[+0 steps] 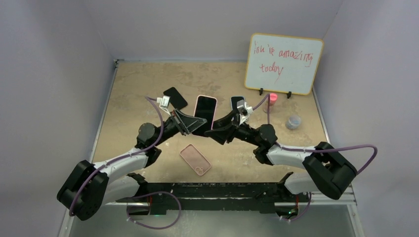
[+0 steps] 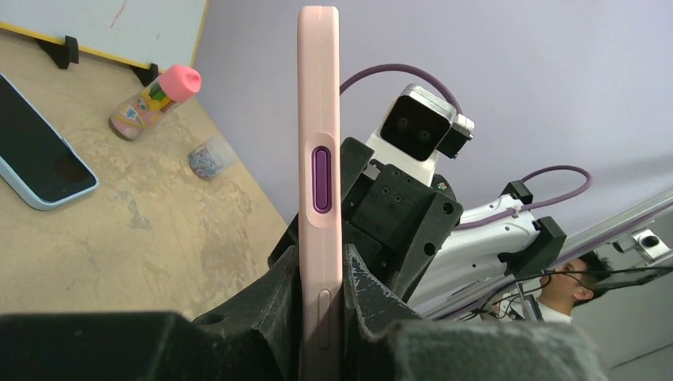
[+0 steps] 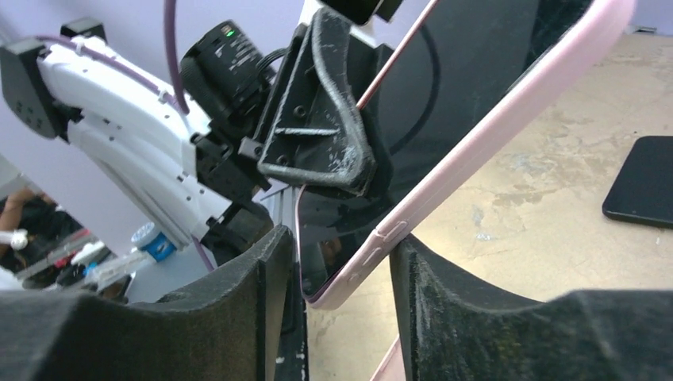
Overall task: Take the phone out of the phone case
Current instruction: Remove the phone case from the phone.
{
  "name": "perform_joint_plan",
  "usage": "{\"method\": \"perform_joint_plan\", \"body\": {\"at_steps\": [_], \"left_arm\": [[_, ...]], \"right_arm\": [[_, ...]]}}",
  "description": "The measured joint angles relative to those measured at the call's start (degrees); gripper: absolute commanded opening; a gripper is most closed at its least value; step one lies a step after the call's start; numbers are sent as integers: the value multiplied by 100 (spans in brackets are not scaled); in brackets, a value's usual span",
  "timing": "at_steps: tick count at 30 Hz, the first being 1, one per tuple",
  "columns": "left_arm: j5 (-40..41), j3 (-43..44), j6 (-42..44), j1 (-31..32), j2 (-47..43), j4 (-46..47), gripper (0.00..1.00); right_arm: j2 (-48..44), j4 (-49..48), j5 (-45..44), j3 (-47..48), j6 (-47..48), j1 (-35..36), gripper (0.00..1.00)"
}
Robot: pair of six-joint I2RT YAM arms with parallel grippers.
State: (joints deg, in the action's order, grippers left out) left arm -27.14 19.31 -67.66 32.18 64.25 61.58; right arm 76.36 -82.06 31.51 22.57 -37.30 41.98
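Observation:
The phone in its pink case (image 1: 205, 111) is held up off the table between both arms, screen facing the camera above. My left gripper (image 1: 190, 126) is shut on the case's left edge. In the left wrist view (image 2: 321, 305) the case (image 2: 320, 95) stands edge-on between the fingers, its purple button showing. My right gripper (image 1: 221, 132) is at the phone's lower right corner. In the right wrist view (image 3: 343, 270) the tilted pink case (image 3: 508, 119) has its corner between the two fingers, with the dark screen (image 3: 460, 71) above.
An empty pink case (image 1: 195, 159) lies on the table in front of the grippers. A black phone (image 1: 176, 97) and a blue-cased phone (image 2: 40, 151) lie behind. A whiteboard (image 1: 284, 63), a pink-capped bottle (image 1: 272, 99) and a small cup (image 1: 293, 122) stand at the back right.

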Motion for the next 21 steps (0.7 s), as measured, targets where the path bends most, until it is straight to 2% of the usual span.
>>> {"method": "perform_joint_plan", "body": {"at_steps": [8, 11, 15, 18, 21], "left_arm": [[186, -46, 175, 125, 70, 267, 0], [24, -35, 442, 120, -24, 275, 17], [-402, 144, 863, -9, -291, -219, 38], [-643, 323, 1027, -306, -442, -728, 44], [-894, 522, 1215, -568, -481, -1091, 45]], "right_arm": [[210, -210, -474, -15, -442, 66, 12], [208, -243, -415, -26, -761, 66, 2], [149, -236, -164, -26, -933, 2, 0], [114, -85, 205, -24, -887, -133, 0], [109, 175, 649, -9, -874, -297, 0]]}}
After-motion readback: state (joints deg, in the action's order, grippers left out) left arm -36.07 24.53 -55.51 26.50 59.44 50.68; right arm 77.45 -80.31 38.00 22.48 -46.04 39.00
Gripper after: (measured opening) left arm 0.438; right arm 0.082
